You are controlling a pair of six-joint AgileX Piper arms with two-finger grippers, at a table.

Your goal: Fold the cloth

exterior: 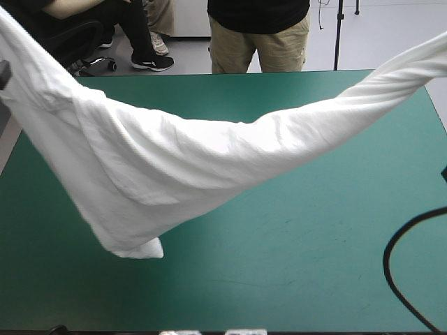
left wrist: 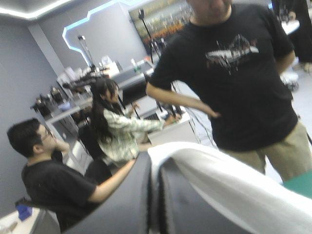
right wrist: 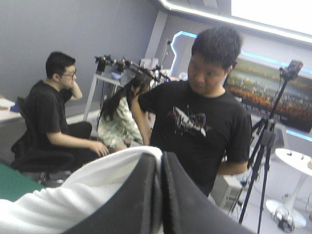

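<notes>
Above the table (exterior: 314, 279) the T-shirt (exterior: 209, 153) hangs lifted, a sagging white band stretched from the high view's upper left corner to its right edge. It is widest at the left, where a crumpled corner droops lowest; whether that corner touches the table cannot be told. The left gripper (left wrist: 155, 165) is clenched on one end and the right gripper (right wrist: 159, 163) pinches the other. The T-shirt hides much of the table's far and left parts.

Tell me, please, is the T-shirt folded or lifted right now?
Lifted, not folded: the T-shirt hangs stretched between the left gripper and right gripper, both shut on it, sagging over the table.
</notes>
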